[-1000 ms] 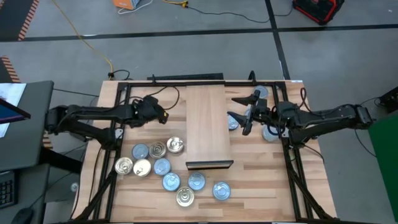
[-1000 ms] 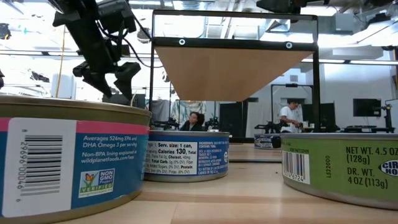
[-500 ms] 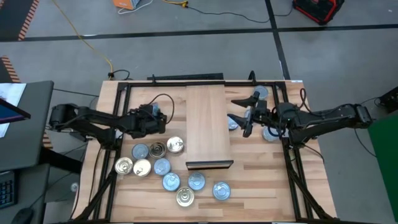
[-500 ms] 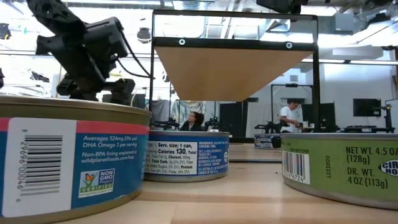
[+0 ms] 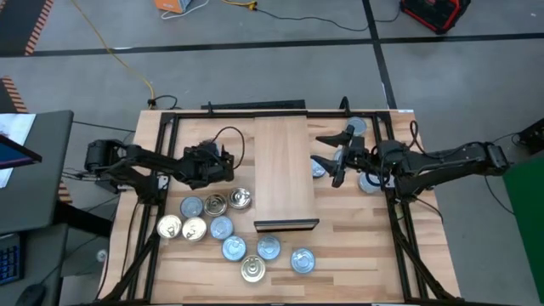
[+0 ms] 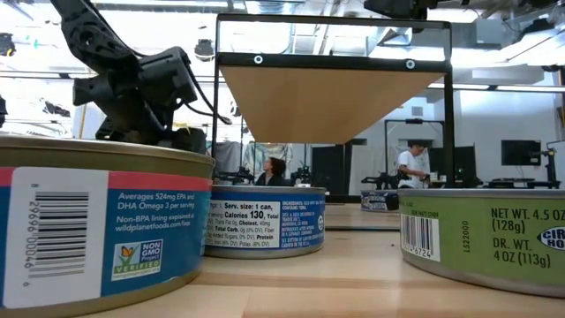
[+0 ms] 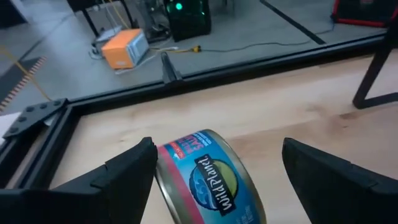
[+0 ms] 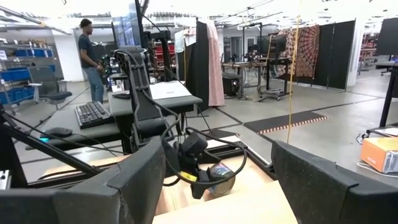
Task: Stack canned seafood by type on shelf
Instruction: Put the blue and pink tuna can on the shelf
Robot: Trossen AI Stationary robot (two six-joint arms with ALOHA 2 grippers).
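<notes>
Left gripper jaws spread, empty, straddling a blue-topped tin left of the shelf; right gripper jaws spread, empty, just right of the shelf; the other tins scattered on the striped wood table near the shelf's dark front edge; grey floor with cables beyond the shelf.
</notes>
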